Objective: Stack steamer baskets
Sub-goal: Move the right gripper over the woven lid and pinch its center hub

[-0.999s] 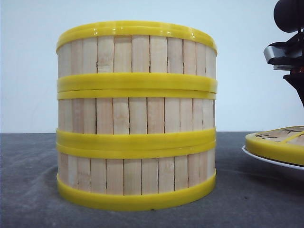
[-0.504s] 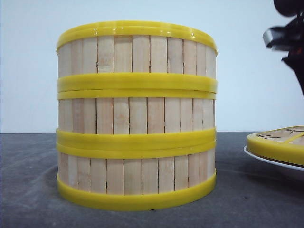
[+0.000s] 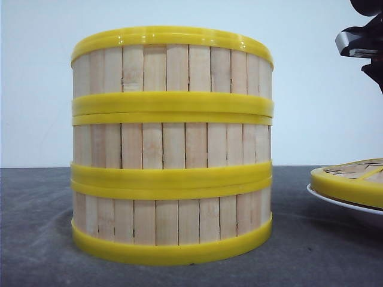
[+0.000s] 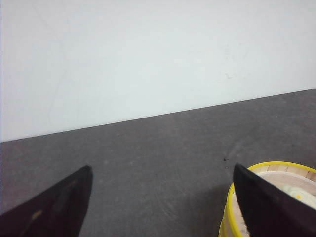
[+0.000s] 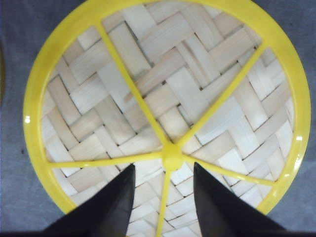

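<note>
Three steamer baskets stand stacked in one column in the front view: the top one (image 3: 172, 69), the middle one (image 3: 172, 143) and the bottom one (image 3: 172, 221). Their yellow rims line up. My left gripper (image 4: 162, 168) is open wide over bare table, and the rim of the top basket (image 4: 281, 164) shows just behind one fingertip. My right gripper (image 5: 163, 166) is open and hangs above the flat lid (image 5: 163, 74), its tips either side of the lid's yellow hub, holding nothing. Only part of the right arm (image 3: 362, 42) shows at the front view's upper right.
The woven, yellow-rimmed lid (image 3: 350, 179) lies on a white plate (image 3: 335, 201) to the right of the stack. The table (image 3: 36, 239) is dark grey, with a pale wall behind it.
The right arm has risen at the front view's upper right edge. The stack and the lid have not moved.
</note>
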{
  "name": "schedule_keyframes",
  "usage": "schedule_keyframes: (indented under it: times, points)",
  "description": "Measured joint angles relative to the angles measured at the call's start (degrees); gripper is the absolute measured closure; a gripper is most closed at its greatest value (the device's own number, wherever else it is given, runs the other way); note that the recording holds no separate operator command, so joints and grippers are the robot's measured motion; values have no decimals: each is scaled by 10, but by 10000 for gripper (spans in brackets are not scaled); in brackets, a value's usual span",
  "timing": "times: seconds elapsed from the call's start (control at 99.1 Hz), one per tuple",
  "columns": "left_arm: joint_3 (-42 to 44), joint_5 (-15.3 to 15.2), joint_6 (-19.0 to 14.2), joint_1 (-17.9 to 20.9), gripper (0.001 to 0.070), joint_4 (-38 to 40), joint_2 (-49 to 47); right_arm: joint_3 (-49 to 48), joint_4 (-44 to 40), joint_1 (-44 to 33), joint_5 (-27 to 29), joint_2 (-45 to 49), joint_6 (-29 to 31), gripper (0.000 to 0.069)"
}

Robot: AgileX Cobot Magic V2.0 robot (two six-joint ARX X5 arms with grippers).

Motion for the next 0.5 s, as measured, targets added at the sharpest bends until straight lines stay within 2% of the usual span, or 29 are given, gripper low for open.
schedule_keyframes:
  times: [0.504]
  points:
    - [0, 2, 0, 0, 167, 0, 0, -7, -2, -15, -30, 22, -1, 471]
